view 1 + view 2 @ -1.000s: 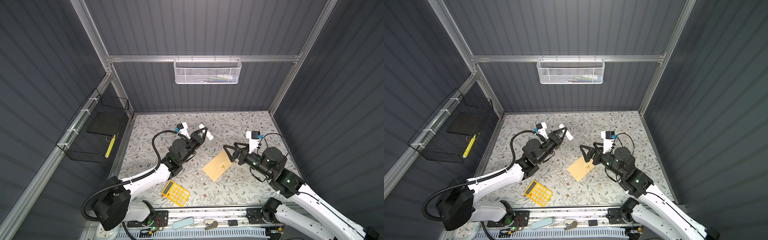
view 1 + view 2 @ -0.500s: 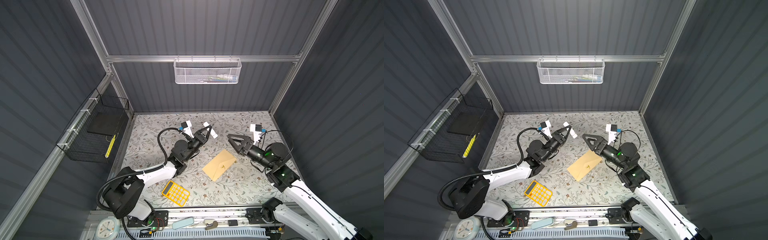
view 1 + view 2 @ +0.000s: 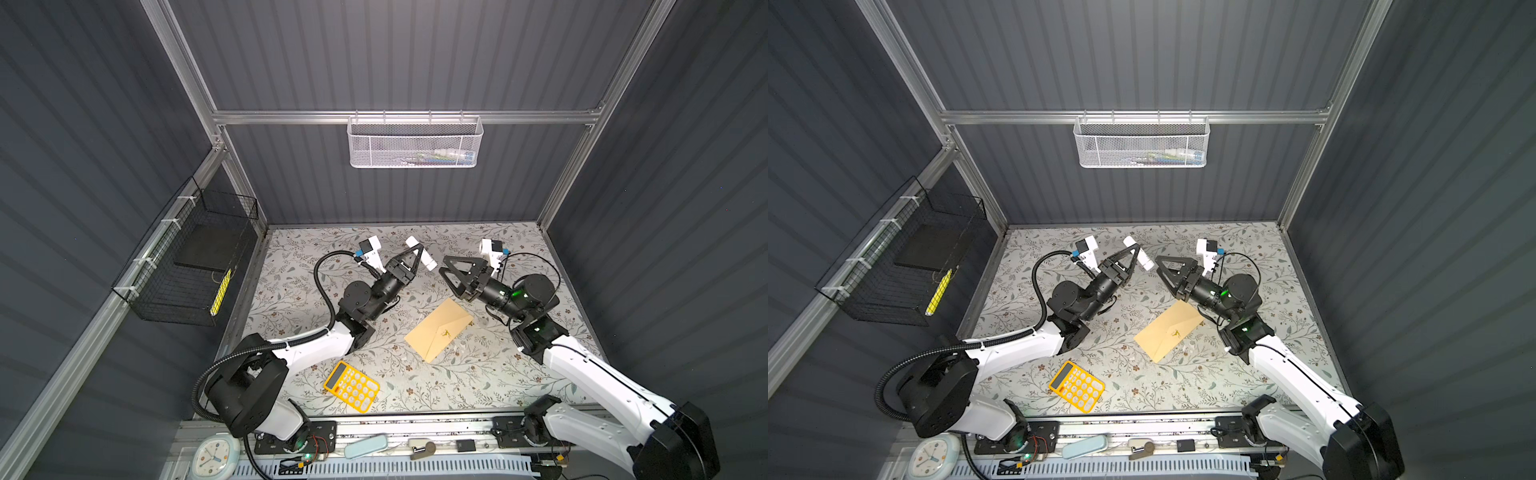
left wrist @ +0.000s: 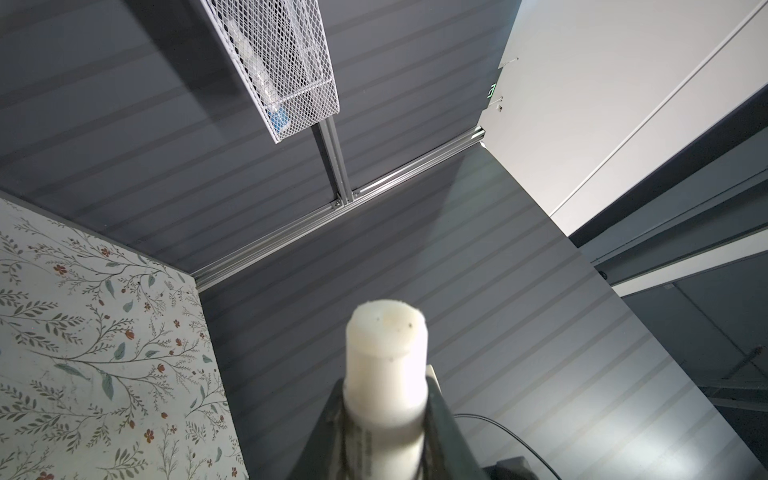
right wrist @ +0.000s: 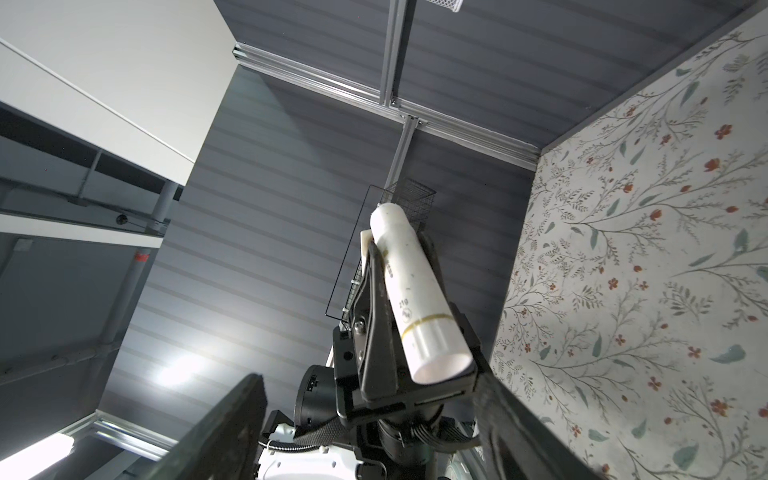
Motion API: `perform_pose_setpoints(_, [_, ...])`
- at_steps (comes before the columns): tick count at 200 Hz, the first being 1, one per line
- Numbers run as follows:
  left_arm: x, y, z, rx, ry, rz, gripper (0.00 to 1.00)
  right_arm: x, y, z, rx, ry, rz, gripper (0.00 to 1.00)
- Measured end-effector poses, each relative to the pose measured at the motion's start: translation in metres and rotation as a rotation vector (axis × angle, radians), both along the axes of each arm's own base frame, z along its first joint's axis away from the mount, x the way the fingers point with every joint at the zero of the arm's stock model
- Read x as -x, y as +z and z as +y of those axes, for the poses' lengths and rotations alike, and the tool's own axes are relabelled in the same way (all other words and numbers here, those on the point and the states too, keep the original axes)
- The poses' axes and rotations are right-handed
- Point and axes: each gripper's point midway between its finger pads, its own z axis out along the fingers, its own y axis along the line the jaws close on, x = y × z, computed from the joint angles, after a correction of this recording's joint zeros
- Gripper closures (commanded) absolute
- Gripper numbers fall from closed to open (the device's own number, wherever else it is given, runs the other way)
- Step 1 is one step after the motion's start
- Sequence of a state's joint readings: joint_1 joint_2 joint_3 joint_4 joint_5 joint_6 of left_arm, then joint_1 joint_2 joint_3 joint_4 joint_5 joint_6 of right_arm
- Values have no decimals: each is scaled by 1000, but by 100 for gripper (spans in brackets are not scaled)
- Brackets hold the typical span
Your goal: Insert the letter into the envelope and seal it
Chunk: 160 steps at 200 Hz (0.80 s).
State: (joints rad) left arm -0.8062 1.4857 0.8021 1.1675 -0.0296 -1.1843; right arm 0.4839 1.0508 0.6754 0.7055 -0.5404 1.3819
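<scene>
Mat (image 3: 498,374): floral sheet flooring a booth of dark ribbed walls. Directions take 12 at the back wall.
Clock (image 3: 212,457): on the front rail at 7, off the mat and out of the work.
Calculator (image 3: 351,386): yellow, at 7 from the envelope (image 3: 438,330). Keys are too small to read, and I judge it plays no part.
Envelope: tan, flat on the mat just right of centre, with its long axis running 1 to 7. The flap is folded down with a small gold mark at its tip; no writing to read.
Letter: not in view. Judged to be inside, since the flap lies folded over.
Left gripper (image 3: 419,252): raised at 12 from the envelope, clamped on the glue stick (image 5: 411,291) mid-body so one end juts free toward 4.
Glue stick: white tube with a gold ring. Print beside the ring reads roughly "21g"; the rest is blurred.
Right gripper (image 3: 444,268): at 4 from the tube, jaws apart and empty, facing that free end. Judged to be lined up to uncap or twist it before sealing; which end is the cap I cannot tell.
Baskets: black wire one (image 3: 187,270) at 9 holds a dark slab and a yellow strip. White mesh one (image 3: 415,143) at 12 has blurred contents.
</scene>
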Motion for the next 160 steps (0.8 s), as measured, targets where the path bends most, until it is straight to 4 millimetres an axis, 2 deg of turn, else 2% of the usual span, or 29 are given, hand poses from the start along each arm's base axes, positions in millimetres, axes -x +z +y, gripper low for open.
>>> perform_pose_setpoints(45, [1, 0, -1, 0, 0, -2, 100, 1, 3, 2, -43, 25, 4, 31])
perform_pose_setpoints(103, [2, 2, -1, 5, -1, -7, 100, 2, 1, 3, -56, 38, 8, 33])
perform_pose_setpoints(160, [3, 2, -2, 5, -4, -8, 100, -3, -14, 9, -46, 57, 39, 36])
